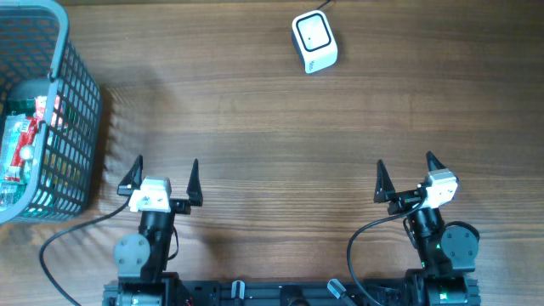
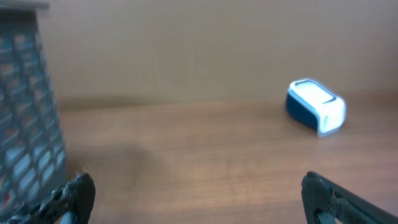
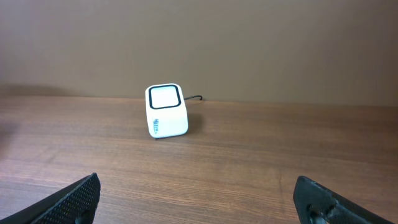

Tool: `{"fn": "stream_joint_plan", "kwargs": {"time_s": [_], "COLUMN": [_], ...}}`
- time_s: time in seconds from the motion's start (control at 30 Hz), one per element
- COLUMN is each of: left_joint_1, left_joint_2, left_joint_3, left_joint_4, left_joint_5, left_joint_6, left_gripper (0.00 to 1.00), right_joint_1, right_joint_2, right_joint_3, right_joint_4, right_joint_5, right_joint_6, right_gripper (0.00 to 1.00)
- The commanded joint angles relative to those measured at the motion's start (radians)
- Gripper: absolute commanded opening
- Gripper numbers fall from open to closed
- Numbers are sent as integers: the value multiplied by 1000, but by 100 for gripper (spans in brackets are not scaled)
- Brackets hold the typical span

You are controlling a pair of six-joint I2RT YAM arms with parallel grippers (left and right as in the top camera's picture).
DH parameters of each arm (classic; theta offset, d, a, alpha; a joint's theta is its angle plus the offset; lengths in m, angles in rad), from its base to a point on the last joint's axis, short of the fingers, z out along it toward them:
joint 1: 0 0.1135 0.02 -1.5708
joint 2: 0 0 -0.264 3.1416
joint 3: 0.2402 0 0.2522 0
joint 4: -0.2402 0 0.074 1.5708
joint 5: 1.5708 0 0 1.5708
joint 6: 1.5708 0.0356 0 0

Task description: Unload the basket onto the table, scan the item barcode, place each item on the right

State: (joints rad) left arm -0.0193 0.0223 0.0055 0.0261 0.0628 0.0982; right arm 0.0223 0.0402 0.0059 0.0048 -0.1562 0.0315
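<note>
One wooden table (image 1: pixel 255 127) | tan wall (image 3: pixel 249 37) | scanner (image 1: pixel 314 41) far side | basket (image 1: pixel 75 144) left

At nine o'clock overhead the basket (image 1: pixel 81 110) runs off the left edge. The packets (image 1: pixel 19 149) inside show through its open top and mesh, their labels too small to read. At twelve o'clock the scanner (image 1: pixel 314 41) cable (image 1: pixel 326 5) leaves the top edge. The left wrist view is blurred throughout. There the left gripper's fingers are cut by the bottom edge, only tips showing.
</note>
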Motion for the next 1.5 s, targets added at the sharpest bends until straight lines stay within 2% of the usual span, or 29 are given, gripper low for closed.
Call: {"fn": "stream_joint_plan", "kwargs": {"time_s": [0.0,0.13,0.23,0.27,0.3,0.5,0.6,0.7,0.8,0.87,0.93,1.0,1.13,1.27,1.33,1.47], "left_joint_1": [5,5,5,5,5,5,5,4,9,23,67,143,349,586,669,754], "left_joint_2": [0,33,187,258,413,935,1135,1252,1297,1292,1283,1273,1272,1281,1291,1340], "left_joint_3": [60,249,519,619,827,1405,1571,1597,1597,1597,1598,1598,1598,1598,1597,1597], "left_joint_4": [125,47,-142,-212,-373,-881,-934,-915,-835,-785,-732,-721,-775,-855,-877,-933], "left_joint_5": [112,113,159,166,167,176,176,176,162,72,-122,-206,-213,-130,-80,-74], "left_joint_6": [-43,-61,-54,-54,-49,22,22,24,29,18,-63,-62,-83,-156,-183,-238], "left_gripper": [100,100,100,100,100,100,100,100,100,100,100,100,100,100,100,100], "right_joint_1": [-5,-5,-5,-5,-5,-5,-5,-5,-5,-5,-5,-5,-5,-5,-5,-5], "right_joint_2": [4,4,4,4,4,4,4,4,4,4,4,4,4,4,4,4], "right_joint_3": [-1,-1,-1,-1,-1,-1,-1,-1,-1,-1,-1,-1,-1,-1,-1,-1], "right_joint_4": [6,6,6,5,6,6,6,6,6,6,6,6,6,6,6,5], "right_joint_5": [2,2,2,2,2,2,2,2,2,2,2,2,2,2,2,2], "right_joint_6": [-3,-3,-3,-3,-3,-3,-3,-3,-3,-3,-3,-3,-3,-3,-3,-3], "right_gripper": [100,100,100,100,100,100,100,100,100,100,100,99,100,100,100,100]}}
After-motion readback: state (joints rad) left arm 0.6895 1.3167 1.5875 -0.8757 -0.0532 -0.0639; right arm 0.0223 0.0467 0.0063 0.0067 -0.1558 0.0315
